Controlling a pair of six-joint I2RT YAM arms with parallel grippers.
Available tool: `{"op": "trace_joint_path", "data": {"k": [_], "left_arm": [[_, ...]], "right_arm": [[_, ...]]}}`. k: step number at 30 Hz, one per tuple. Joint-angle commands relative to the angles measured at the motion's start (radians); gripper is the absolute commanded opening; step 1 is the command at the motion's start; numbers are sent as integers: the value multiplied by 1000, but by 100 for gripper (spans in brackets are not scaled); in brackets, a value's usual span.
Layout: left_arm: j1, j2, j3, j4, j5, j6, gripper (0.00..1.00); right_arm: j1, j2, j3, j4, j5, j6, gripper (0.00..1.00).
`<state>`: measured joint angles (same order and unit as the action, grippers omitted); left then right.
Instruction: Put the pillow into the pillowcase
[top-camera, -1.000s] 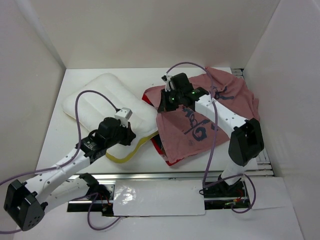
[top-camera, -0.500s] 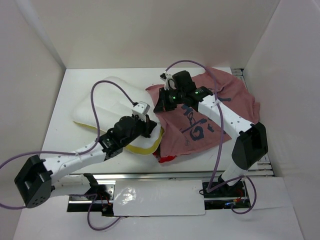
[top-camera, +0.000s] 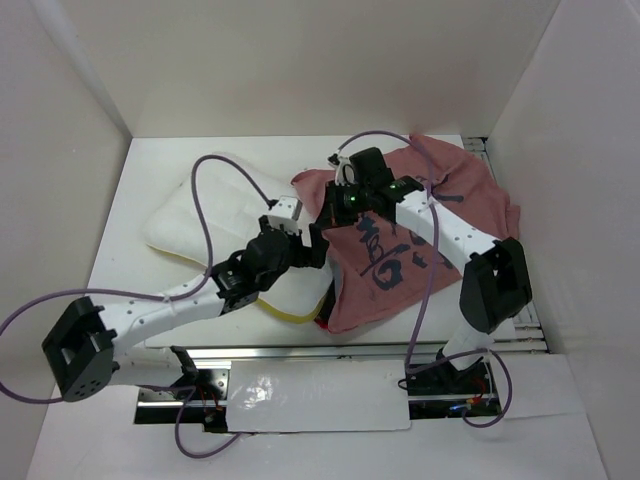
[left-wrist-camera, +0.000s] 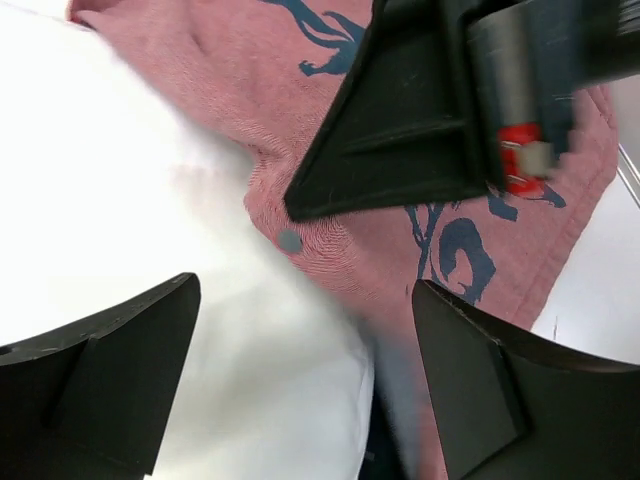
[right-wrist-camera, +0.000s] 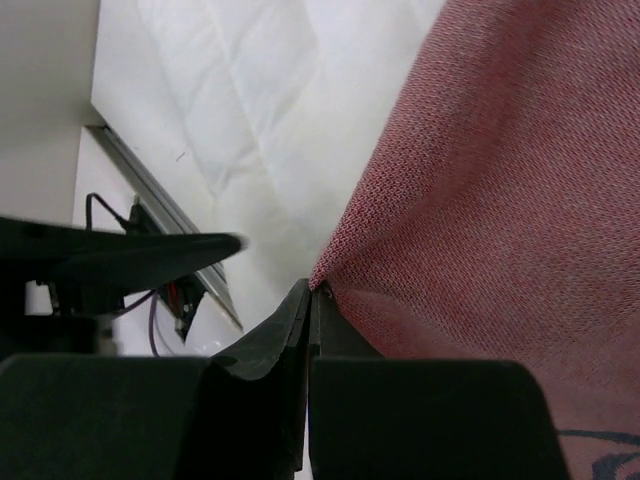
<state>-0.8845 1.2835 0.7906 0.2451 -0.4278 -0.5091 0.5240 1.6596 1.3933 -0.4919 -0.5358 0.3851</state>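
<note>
The white pillow (top-camera: 195, 215) lies at the left-middle of the table, its yellow edge (top-camera: 287, 313) toward the front. Its right end reaches under the lifted edge of the faded pink-red pillowcase (top-camera: 425, 225), which has dark blue marks. My right gripper (top-camera: 335, 210) is shut on that edge (right-wrist-camera: 330, 270) and holds it up above the pillow (right-wrist-camera: 250, 100). My left gripper (top-camera: 312, 250) is open at the mouth of the case. In the left wrist view its fingers (left-wrist-camera: 100, 380) stand wide apart over the pillow (left-wrist-camera: 150, 230) and the pillowcase (left-wrist-camera: 300, 90).
White walls close the table in at the back and on both sides. A metal rail (top-camera: 340, 352) runs along the near edge. Purple cables (top-camera: 205, 205) loop over the pillow and over the pillowcase.
My left arm has pushed the pillow to the right, its end now under the pillowcase edge, and the left jaws have opened. The right gripper keeps its hold and has barely moved.
</note>
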Motion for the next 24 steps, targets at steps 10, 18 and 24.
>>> {"op": "trace_joint_path", "data": {"k": [10, 18, 24], "left_arm": [[-4, -312, -59, -550, 76, -170, 100], [-69, -288, -122, -651, 51, -199, 92], [-123, -322, -54, -852, -117, -265, 82]], "right_arm": [[11, 129, 19, 9, 66, -60, 11], [50, -73, -56, -48, 272, -84, 66], [82, -314, -247, -131, 333, -94, 68]]}}
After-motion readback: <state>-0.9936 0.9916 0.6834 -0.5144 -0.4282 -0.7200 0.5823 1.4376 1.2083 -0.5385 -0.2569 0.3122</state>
